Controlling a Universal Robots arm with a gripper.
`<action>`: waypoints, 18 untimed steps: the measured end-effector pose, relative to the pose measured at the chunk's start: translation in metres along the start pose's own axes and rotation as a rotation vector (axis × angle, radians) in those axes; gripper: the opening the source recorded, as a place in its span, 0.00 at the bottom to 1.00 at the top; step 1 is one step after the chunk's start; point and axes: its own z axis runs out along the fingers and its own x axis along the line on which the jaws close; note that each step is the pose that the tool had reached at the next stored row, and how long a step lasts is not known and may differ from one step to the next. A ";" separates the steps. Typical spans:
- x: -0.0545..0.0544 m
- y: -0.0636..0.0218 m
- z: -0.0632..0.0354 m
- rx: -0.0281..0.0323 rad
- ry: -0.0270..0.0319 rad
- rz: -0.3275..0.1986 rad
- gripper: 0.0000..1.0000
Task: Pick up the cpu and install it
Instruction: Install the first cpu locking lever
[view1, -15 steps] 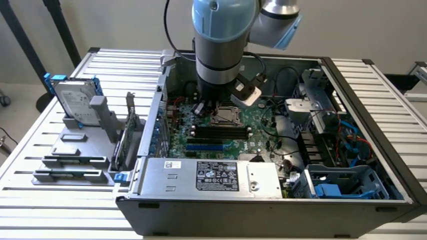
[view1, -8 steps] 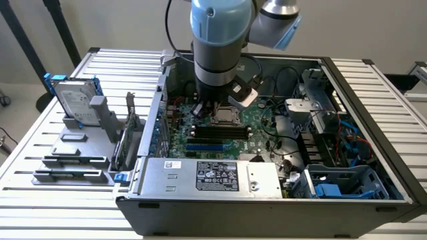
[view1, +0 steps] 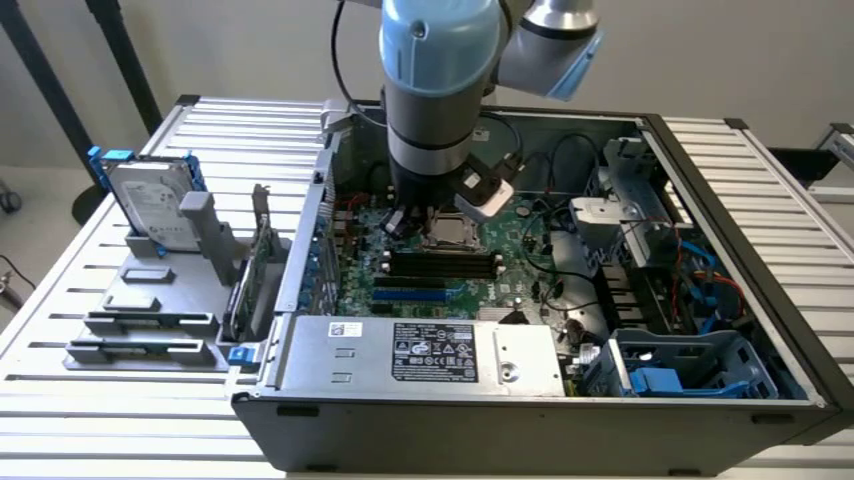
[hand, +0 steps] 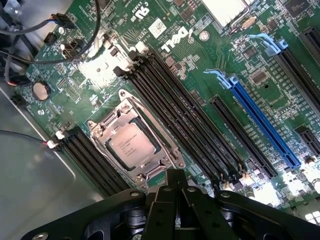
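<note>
Cpu (hand: 131, 145) seen seated flat in socket (hand: 134, 144) on motherboard (hand: 210, 65), inside open case (view1: 534, 400) on table (view1: 80, 400). Placement judged done; socket frame appears unlatched, not certain. Gripper (hand: 175, 176) clenched, nothing grasped, hung just beside socket, above board. Holder blocks (view1: 147, 300) and hard drive (view1: 144, 205) left near table's edge, outside case.

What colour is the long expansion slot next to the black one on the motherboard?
Blue: the long expansion slot is bright blue, clearest in the wrist view.
</note>
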 end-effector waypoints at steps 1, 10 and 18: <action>0.000 -0.0003 -0.0021 0.0002 -0.0003 0.000 0.11; -0.002 0.0021 -0.0143 0.0009 -0.0016 0.001 0.11; -0.004 0.0036 -0.0075 0.0010 -0.0016 0.000 0.11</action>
